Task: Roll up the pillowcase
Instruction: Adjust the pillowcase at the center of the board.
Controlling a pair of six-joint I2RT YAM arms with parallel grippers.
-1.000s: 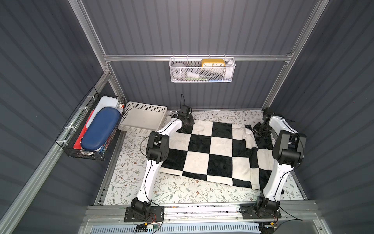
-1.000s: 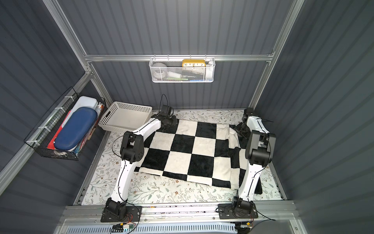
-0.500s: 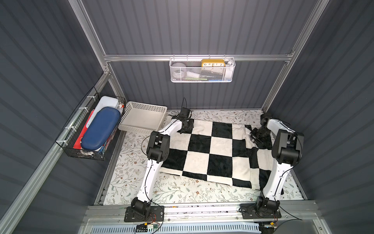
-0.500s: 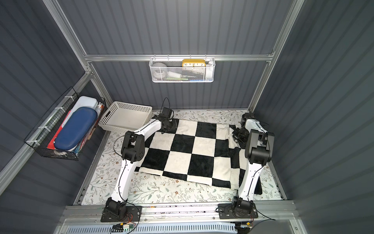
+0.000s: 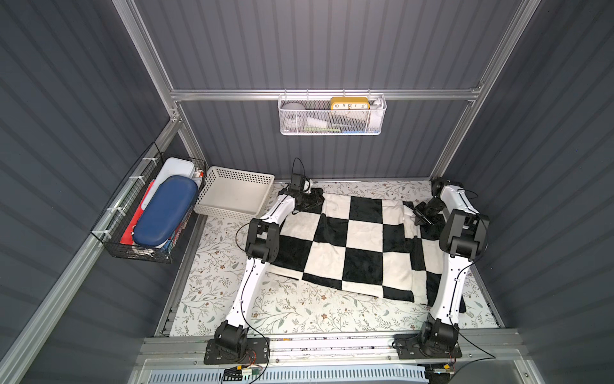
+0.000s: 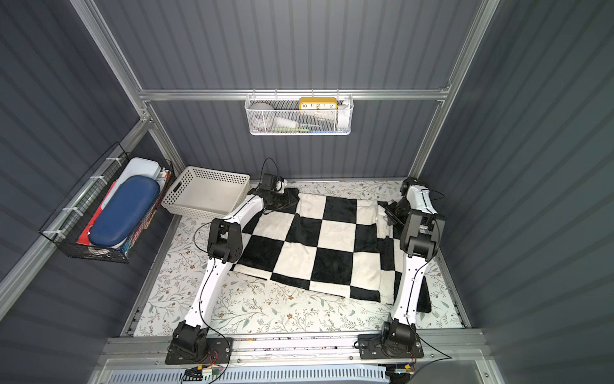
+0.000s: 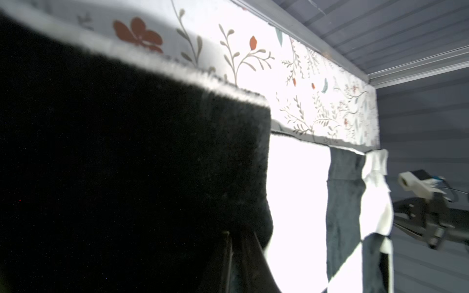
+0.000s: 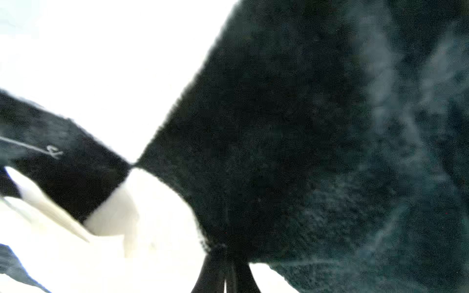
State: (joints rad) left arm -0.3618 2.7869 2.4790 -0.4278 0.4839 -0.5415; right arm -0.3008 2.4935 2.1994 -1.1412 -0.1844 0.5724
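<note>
1. Black-and-white checks fill the middle: the pillowcase (image 5: pixel 352 246) lies spread on the floral surface (image 5: pixel 299 309) in both top views. Its right side is rumpled into a long fold.
2. Look around it! A white basket (image 5: pixel 232 196) sits at the far left of the surface, near the cloth's far left corner. A black wire rack (image 5: pixel 146 212) hangs on the left wall with a blue case (image 5: pixel 166 212) inside. On the back rail hangs a white mesh basket (image 5: pixel 332 123) with a yellow clock (image 5: pixel 349 103) in it.
3. What blocks the view? The left arm (image 5: pixel 252 282) has its elbow over the cloth's left edge. The right arm (image 5: pixel 452 282) covers the right edge but leaves the near right corner showing.
4. The left arm stretches from the near rail out to the far left corner. The left end effector (image 5: pixel 315 199) is down low on the black corner square. In the left wrist view its fingers (image 7: pixel 229 253) sit close together with black plush gathered between them, so it is pinching the pillowcase.
5. The right arm rises steeply, then bends back down. The right end effector (image 5: pixel 419 217) is at the far end of the fold. In the right wrist view its fingers (image 8: pixel 215 271) are pressed together on a pucker of black plush.
</note>
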